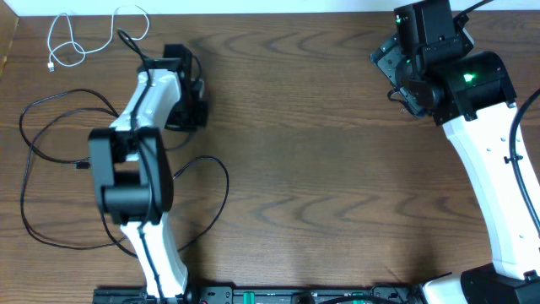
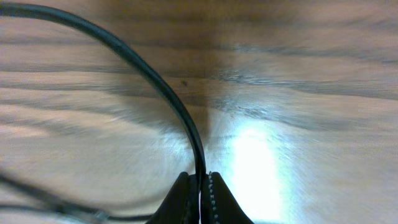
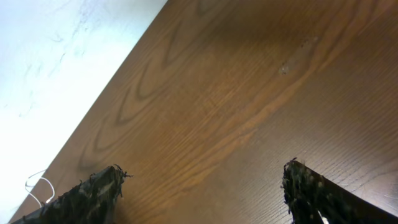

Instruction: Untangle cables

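A thin white cable (image 1: 76,38) lies in loose loops at the table's far left corner; a bit of it shows in the right wrist view (image 3: 37,186). Thin black cables (image 1: 51,127) lie in large loops at the left, around and under my left arm, with one loop (image 1: 221,181) to the arm's right. My left gripper (image 1: 181,89) is shut on a black cable (image 2: 143,68), which arcs up and left from the closed fingertips (image 2: 200,180) just above the wood. My right gripper (image 1: 396,67) is open and empty (image 3: 202,180) over bare wood at the far right.
The wooden table (image 1: 337,169) has its far edge close behind the right gripper (image 3: 93,93). A black cord (image 1: 516,135) runs along the white right arm. The arm bases stand at the front edge.
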Controlling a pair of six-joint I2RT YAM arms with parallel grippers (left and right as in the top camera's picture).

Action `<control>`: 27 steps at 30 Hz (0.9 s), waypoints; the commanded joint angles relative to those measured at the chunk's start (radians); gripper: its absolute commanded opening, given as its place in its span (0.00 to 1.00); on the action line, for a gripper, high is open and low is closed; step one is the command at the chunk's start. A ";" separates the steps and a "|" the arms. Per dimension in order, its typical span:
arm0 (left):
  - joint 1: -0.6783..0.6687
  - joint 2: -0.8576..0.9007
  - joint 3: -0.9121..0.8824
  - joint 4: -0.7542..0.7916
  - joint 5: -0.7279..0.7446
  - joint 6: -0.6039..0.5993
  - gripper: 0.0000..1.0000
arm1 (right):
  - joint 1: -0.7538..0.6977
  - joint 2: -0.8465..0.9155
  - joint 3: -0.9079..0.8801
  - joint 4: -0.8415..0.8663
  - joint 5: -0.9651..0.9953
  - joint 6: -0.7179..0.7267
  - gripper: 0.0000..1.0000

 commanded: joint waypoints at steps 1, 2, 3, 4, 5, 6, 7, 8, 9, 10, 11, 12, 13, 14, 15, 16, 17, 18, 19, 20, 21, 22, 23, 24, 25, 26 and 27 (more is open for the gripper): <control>0.014 -0.190 0.011 0.008 0.063 -0.006 0.07 | -0.003 0.007 -0.006 -0.003 0.013 -0.011 0.81; 0.016 -0.223 0.011 0.008 0.066 -0.005 0.07 | -0.003 0.007 -0.006 -0.003 0.013 -0.011 0.80; 0.016 -0.248 0.011 0.007 0.066 -0.005 0.07 | -0.003 0.007 -0.006 -0.003 0.013 -0.011 0.81; 0.016 -0.274 0.011 0.006 0.066 -0.006 0.08 | -0.003 0.007 -0.006 -0.003 0.013 -0.011 0.80; 0.017 -0.296 0.011 0.005 0.066 -0.006 0.07 | -0.003 0.007 -0.006 -0.003 0.013 -0.011 0.80; 0.017 -0.319 0.011 0.001 0.066 -0.009 0.07 | -0.003 0.007 -0.006 -0.003 0.013 -0.011 0.80; 0.017 -0.340 0.011 -0.004 0.066 -0.018 0.08 | -0.003 0.007 -0.006 -0.003 0.013 -0.011 0.80; 0.017 -0.359 0.011 -0.013 0.066 -0.031 0.07 | -0.003 0.007 -0.006 -0.003 0.012 -0.011 0.80; 0.017 -0.373 0.011 -0.021 0.066 -0.045 0.08 | -0.003 0.007 -0.006 -0.004 0.012 -0.011 0.80; 0.017 -0.386 0.011 -0.030 0.066 -0.057 0.07 | -0.003 0.007 -0.006 -0.004 0.012 -0.011 0.80; 0.017 -0.399 0.011 -0.035 0.066 -0.066 0.07 | -0.003 0.007 -0.006 -0.004 0.012 -0.011 0.80; 0.016 -0.400 0.011 -0.034 0.066 -0.065 0.07 | -0.003 0.007 -0.006 -0.003 0.012 -0.011 0.80; 0.017 -0.399 0.010 -0.031 0.065 -0.064 0.07 | -0.003 0.007 -0.006 -0.003 0.012 -0.011 0.80; 0.017 -0.393 0.008 -0.030 0.065 -0.065 0.08 | -0.003 0.007 -0.006 -0.002 0.012 -0.011 0.81; 0.017 -0.389 0.006 -0.032 0.065 -0.065 0.09 | -0.003 0.007 -0.006 0.000 0.012 -0.011 0.81; 0.017 -0.385 0.005 -0.035 0.064 -0.065 0.24 | -0.003 0.007 -0.006 0.000 0.010 -0.013 0.86; 0.019 -0.381 0.004 -0.038 0.061 -0.066 0.28 | -0.003 0.007 -0.006 -0.001 0.004 -0.034 0.88; 0.023 -0.377 0.004 -0.038 0.053 -0.068 0.28 | -0.003 0.007 -0.006 0.003 -0.007 -0.076 0.89; 0.031 -0.376 0.004 -0.033 0.027 -0.095 0.28 | -0.002 0.007 -0.006 0.014 -0.023 -0.132 0.91; 0.048 -0.376 0.004 -0.020 -0.017 -0.144 0.29 | 0.002 0.011 -0.007 0.032 -0.050 -0.224 0.94; 0.070 -0.376 0.004 -0.004 -0.051 -0.198 0.39 | 0.007 0.013 -0.007 0.053 -0.087 -0.327 0.96; 0.095 -0.376 0.004 0.010 -0.064 -0.249 0.51 | 0.013 0.019 -0.007 0.068 -0.124 -0.407 0.97; 0.148 -0.376 0.004 0.032 -0.063 -0.336 0.71 | 0.023 0.028 -0.007 0.085 -0.190 -0.514 0.99; 0.198 -0.376 0.004 0.042 -0.063 -0.402 0.75 | 0.032 0.040 -0.007 0.092 -0.235 -0.571 0.99; 0.228 -0.376 0.004 0.042 -0.063 -0.433 0.75 | 0.037 0.047 -0.007 0.095 -0.259 -0.595 0.99; 0.264 -0.376 0.004 0.040 -0.062 -0.463 0.76 | 0.044 0.058 -0.007 0.105 -0.290 -0.628 0.99; 0.297 -0.376 0.004 0.037 -0.063 -0.486 0.76 | 0.052 0.069 -0.007 0.121 -0.330 -0.676 0.99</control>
